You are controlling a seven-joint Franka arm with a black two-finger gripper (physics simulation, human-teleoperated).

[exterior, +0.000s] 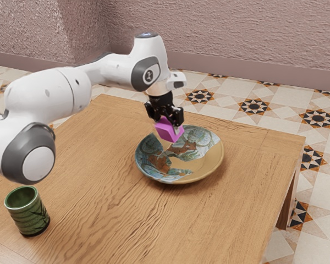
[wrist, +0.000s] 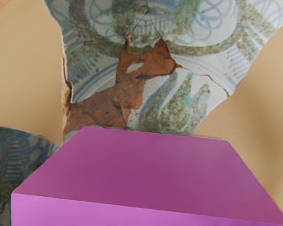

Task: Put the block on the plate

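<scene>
Above the plate (exterior: 203, 165), toward its far side and the exterior view's left, holding the pink-purple block (exterior: 166, 132) pinched between the two fingers of the black gripper (exterior: 168, 125). Tilted in that grip, with a lower corner leading. Judging by the painted surface beyond the block in the wrist view, probably inside the rim; at most, shift slightly toward the near side and the exterior view's right for a more central landing. Hard to judge the gap beneath, so best to descend slowly and straight, watching for first contact. Before touching, turn the wrist a little to level the bottom face; otherwise likely to land on an edge and tip, or slide along the dished slope. Avoid pressing down after contact, for fear of rocking the plate on the wooden table (exterior: 110, 220). Once resting flat, release gently and evenly, without dragging sideways, then rise straight up before swinging away. No need to approach the green cup (exterior: 28, 213), well apart at the exterior view's near left.
</scene>
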